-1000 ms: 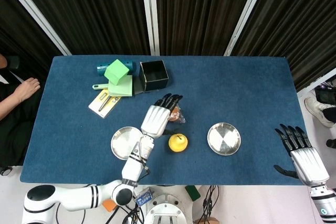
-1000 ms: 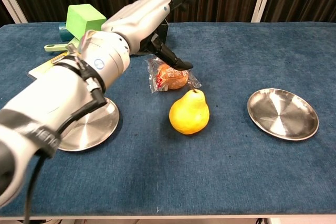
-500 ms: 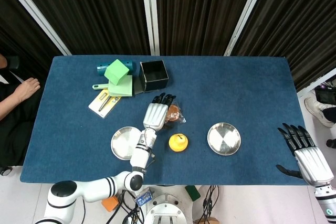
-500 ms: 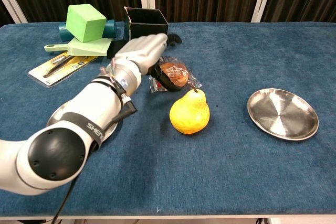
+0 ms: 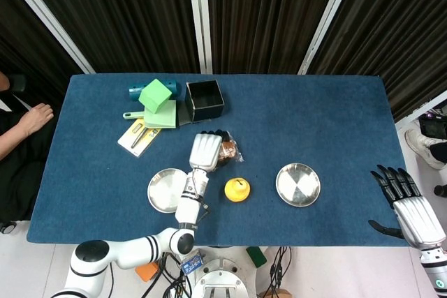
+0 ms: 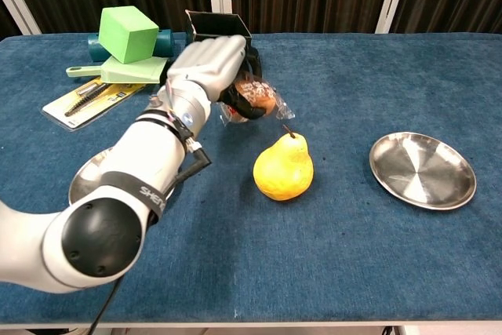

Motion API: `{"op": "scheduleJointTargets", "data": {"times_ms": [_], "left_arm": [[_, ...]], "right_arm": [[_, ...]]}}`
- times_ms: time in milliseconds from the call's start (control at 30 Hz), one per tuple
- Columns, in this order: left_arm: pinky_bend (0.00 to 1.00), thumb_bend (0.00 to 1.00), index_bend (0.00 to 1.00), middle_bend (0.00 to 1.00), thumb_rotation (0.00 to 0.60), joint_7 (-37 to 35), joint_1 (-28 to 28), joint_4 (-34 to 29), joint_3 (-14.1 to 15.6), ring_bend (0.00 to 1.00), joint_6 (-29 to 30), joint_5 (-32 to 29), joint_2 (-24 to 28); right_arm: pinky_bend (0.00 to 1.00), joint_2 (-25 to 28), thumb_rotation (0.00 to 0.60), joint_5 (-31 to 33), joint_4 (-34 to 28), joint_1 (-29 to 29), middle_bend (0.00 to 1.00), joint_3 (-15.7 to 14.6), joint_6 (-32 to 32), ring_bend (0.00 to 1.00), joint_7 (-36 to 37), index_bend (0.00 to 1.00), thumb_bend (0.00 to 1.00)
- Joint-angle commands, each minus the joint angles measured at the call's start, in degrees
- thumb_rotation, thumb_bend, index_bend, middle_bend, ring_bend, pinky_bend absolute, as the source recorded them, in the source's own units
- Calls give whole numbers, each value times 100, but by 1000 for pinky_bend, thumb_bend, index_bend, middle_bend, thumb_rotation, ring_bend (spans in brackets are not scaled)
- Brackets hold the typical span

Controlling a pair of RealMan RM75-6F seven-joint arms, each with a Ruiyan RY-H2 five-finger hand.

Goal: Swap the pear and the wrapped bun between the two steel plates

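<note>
Since the last frames: left hand (image 6: 210, 64) now closed around the wrapped bun (image 6: 252, 98) and apparently raised it off the blue surface (image 6: 353, 256), where before just hovering over it with fingers stretched out. Fingers (image 6: 235, 49) curled around the far side of the bun, thumb across the near side, wrapper crinkled out to the right side. In the head view, same left hand (image 5: 204, 151) covering most of the bun (image 5: 228, 150), only a bit of brown peeking out.

Pear (image 6: 283, 168) sitting upright on the surface, just in front of and below the held bun, not touching it. Also visible from above (image 5: 237, 189), between the two plates. Left steel plate (image 6: 86, 178) mostly hidden behind the arm in the chest view, empty from above (image 5: 165, 190). Right steel plate (image 6: 422, 170) well apart to the right, also empty (image 5: 297, 184).

Right hand (image 5: 408, 204) off the surface edge at the far right, fingers apart and straight, holding nothing.

Back left corner: green cube (image 6: 129, 33), black box (image 6: 217, 27), yellow tool card (image 6: 96, 98).
</note>
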Motion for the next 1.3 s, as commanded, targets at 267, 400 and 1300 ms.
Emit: {"op": "scheduleJointTargets", "data": {"times_ms": [267,400,1300], "left_arm": [[520,369,565,548,600,599,1542,-3488,1431,534,1000,648,2524],[520,356,565,545,600,411,1935,-3883,1876,534,1118,701,2998],[358,0,62,70,600,1,2343,-4205,2765,63,782,1609,3622]], "right_arm": [[0,-63,577,22,-104,-31,0,22,-26,0,-277,0,244],[0,-104,577,18,-157,-53,0,21,-30,0,-431,0,243],[0,-313,576,-452,-623,614,0,139,-836,0,-943,0,244]]}}
